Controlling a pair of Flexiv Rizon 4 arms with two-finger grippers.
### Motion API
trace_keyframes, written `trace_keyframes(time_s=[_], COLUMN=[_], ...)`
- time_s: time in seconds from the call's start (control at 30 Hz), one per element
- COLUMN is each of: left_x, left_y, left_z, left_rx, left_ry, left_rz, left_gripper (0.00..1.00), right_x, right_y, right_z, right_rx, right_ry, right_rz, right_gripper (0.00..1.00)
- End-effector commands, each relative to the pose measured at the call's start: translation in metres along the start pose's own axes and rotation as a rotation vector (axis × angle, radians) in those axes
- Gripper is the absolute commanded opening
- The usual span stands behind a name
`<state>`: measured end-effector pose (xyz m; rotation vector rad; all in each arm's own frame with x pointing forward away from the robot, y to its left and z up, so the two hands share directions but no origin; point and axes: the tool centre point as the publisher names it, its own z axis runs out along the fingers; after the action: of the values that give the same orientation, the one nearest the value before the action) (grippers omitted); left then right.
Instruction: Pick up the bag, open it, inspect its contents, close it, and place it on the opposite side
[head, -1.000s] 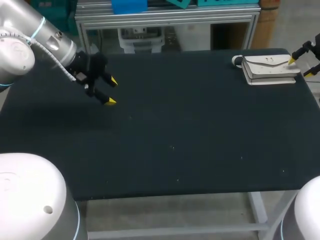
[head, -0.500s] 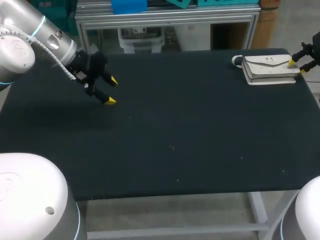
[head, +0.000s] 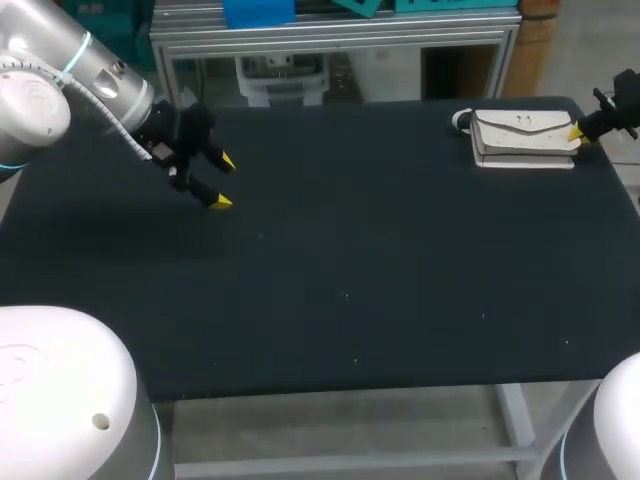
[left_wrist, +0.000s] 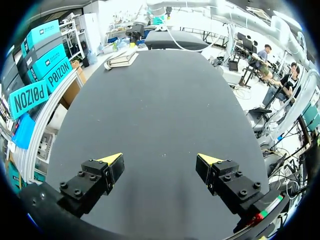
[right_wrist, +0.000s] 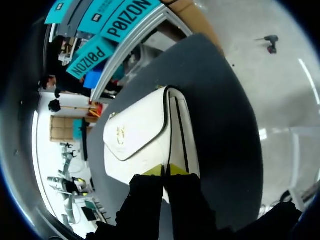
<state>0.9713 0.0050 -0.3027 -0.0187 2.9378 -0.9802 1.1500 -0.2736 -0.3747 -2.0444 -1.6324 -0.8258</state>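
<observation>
Dark cloth covered the table (head: 350, 300), and the bag (head: 522, 138) lay flat near its far right corner, flap up, close to the right edge. My right fingers (right_wrist: 158, 171) were pressed together, their tips touching the bag's near end just where the black seam under the flap ran out. They had caught some of that edge between them. My left fingers (left_wrist: 111, 161) hung spread apart above the table's left side, holding nothing and well away from the bag. I judged the pick-up as barely begun, since the bag sat fully on the table and my right fingers had only just closed on its edge. To do this step well, I reckoned the right fingers ought to part and straddle the bag's end, one above the flap and one below the body. They could then close firmly on the whole thickness rather than nip a thin trim that might slip. With the bag so near the edge, any sideways shove risked pushing it askew or off. A straight lift seemed the safer course, keeping the flap side up so the left fingers could come across to work it open.
</observation>
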Motion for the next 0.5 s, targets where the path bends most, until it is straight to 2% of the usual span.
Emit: trace_keyframes(time_s=[0.03,0.2,0.5], left_x=[0.000,0.000,0.000], left_y=[0.001,0.001,0.001], left_z=[0.001,0.001,0.001], left_rx=[0.002,0.002,0.002], left_ry=[0.000,0.000,0.000], left_rz=[0.001,0.001,0.001], left_gripper=[1.00,1.00,1.00], right_x=[0.009,0.032,0.073], right_y=[-0.008,-0.034,-0.090], right_z=[0.004,0.017,0.048], right_rx=[0.210,0.234,0.244], right_ry=[0.023,0.058,0.113], right_rz=[-0.013,-0.050,-0.072], right_gripper=[0.00,0.00,0.00])
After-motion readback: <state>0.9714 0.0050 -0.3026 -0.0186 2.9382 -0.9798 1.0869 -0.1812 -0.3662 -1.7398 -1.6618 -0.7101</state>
